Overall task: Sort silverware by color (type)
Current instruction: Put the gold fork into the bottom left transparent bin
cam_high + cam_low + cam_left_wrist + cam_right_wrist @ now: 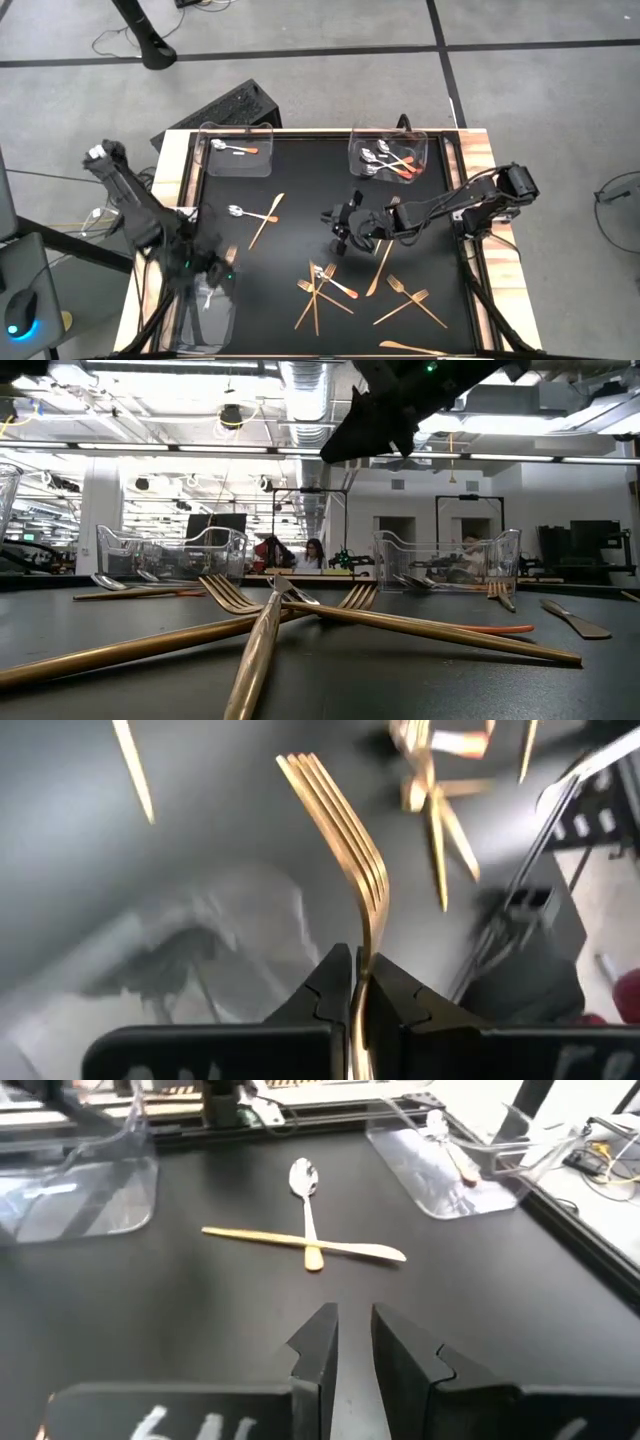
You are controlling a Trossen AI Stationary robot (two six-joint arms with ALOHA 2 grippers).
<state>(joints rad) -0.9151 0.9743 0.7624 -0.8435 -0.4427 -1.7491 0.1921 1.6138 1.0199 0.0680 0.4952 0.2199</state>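
Observation:
My left gripper (208, 272) hovers over the rim of a clear tray (205, 318) at the table's near left, shut on a gold fork (345, 830). My right gripper (340, 228) hangs above the middle of the black mat, open by a narrow gap (355, 1350) with nothing between its fingers. Ahead of it a silver spoon (304, 1185) lies crossed over a gold knife (300, 1240) on the mat. More gold forks and knives (320, 290) lie in a loose pile near the front edge. My left gripper pinches the fork's handle (360, 982) between its two fingers, just behind the neck. The fork runs on along the fingers, its tines (305, 770) pointing away from the gripper. It is lifted clear, above the tray's clear plastic (220, 930).
A far-left tray (238, 150) holds one spoon with an orange handle. A far-right tray (390, 155) holds several such spoons. Two forks (410, 298), a knife (380, 268) and another knife (410, 348) lie on the mat's near right. Wooden rails (480, 170) border the mat.

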